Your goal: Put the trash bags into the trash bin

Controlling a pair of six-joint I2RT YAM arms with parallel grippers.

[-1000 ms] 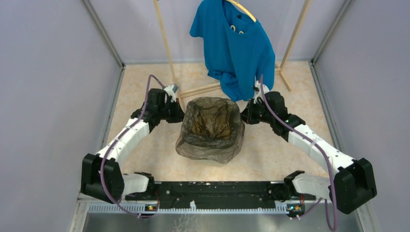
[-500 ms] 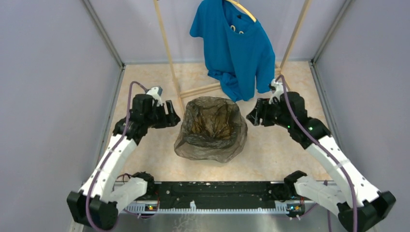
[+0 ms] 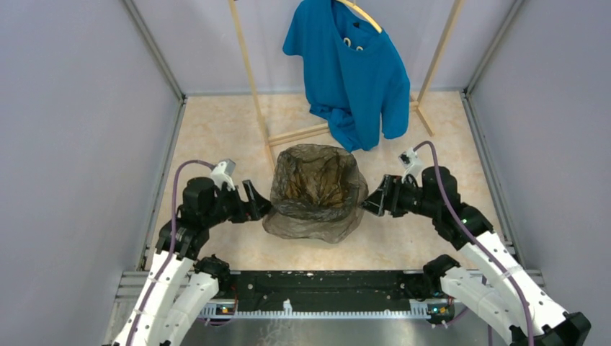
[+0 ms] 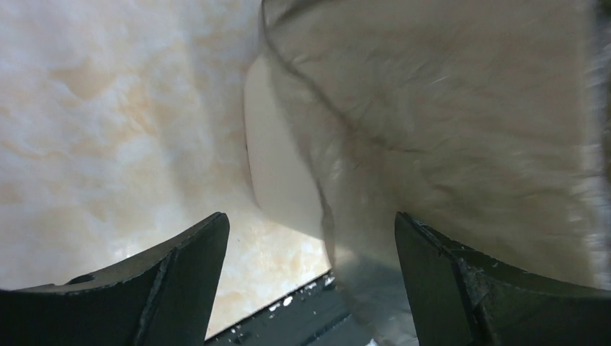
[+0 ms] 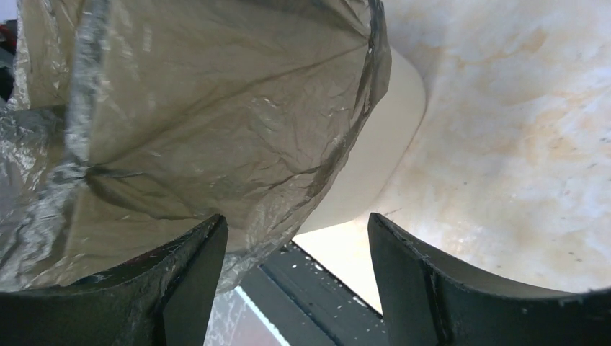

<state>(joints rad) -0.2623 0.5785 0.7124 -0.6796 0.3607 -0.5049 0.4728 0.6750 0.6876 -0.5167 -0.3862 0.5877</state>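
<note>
I am seeing the trash bin (image 4: 277, 173) standing upright in the middle of the tabletop (image 3: 216, 137), just in front of the wooden rack (image 3: 248, 65) with the blue T-shirt (image 3: 349, 72). The trash bag (image 3: 317, 184) is sitting inside the bin with its mouth open upward. Its edge is folding over the rim and hanging down the outside as a loose, crinkled skirt. This skirt is bunching more at the near side, toward the arm bases. In both wrist views the cream wall of the bin is showing bare under the hem of the bag.

The left hand (image 3: 258, 205) is hovering low beside the left wall of the bin, with its fingers spread wide and holding nothing. The right hand (image 3: 371, 202) is doing the same on the opposite side, also wide and empty.

So the bin and bag are lying exactly between the two hands, each hand pointing inward at the hanging plastic, and neither arm is looking clearly nearer. I am judging that the bag is already in place, and what is remaining is perhaps only to tidy the skirt. For this, each hand is needing a short move inward to the thin film, without pushing the light bin sideways.
</note>
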